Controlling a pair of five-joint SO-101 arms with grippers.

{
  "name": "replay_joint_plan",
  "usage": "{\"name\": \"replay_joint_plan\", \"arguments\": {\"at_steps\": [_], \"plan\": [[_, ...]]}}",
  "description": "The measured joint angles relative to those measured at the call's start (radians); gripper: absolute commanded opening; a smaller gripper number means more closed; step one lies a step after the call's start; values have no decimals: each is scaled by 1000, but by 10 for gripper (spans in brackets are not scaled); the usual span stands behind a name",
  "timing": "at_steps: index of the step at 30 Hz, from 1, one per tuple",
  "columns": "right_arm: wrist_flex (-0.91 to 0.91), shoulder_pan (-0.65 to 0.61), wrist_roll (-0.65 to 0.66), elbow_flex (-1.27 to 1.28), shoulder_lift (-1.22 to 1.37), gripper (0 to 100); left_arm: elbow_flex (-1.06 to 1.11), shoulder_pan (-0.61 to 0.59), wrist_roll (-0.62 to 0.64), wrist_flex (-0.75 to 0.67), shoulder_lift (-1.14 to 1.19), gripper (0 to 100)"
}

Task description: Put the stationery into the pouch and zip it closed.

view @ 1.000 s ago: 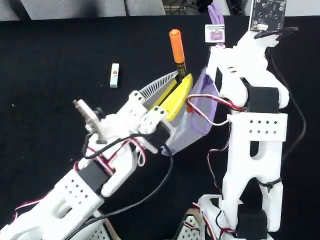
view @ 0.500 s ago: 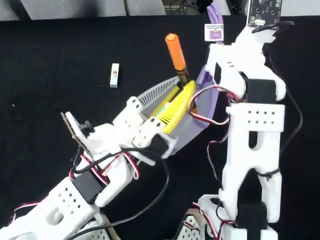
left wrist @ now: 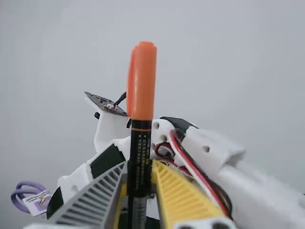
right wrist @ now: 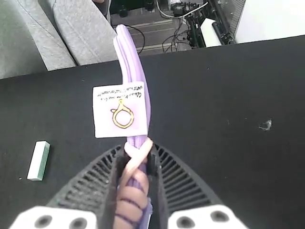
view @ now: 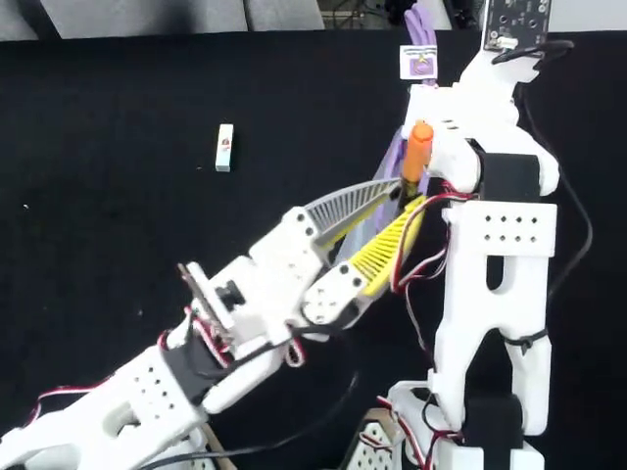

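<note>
left tool (left wrist: 141, 167) gripping orange marker (left wrist: 140, 119), right tool (right wrist: 136, 160) pinching tagged pouch (right wrist: 129, 52)

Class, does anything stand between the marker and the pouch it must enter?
Nothing visible does. The marker, clamped in the left end effector, lies right beside the pouch held by the right end effector.

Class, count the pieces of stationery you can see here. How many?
2. An orange marker is clamped in the left gripper, close to the purple pouch; a small eraser lies on the black table. Others may be hidden inside the pouch.
</note>
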Motion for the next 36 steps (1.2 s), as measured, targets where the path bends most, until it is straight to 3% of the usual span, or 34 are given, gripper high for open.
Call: {"name": "replay_joint_plan", "arguments": {"at_steps": [6,12,16,20,27,30,36], "plan": [[0,11,0,-2,2,11,2,-28,-38,-199,199,30],[0,28,0,-2,2,11,60,-26,-40,-227,161,34],[0,28,0,-2,2,11,75,-31,-40,-222,104,113],[0,26,0,-2,2,11,55,-61,-23,-87,52,171],[0,28,0,-2,2,11,-144,-71,143,373,26,184],[0,28,0,-2,2,11,-184,-72,150,439,15,184],[0,28,0,-2,2,11,-255,-192,155,457,15,184]]}}
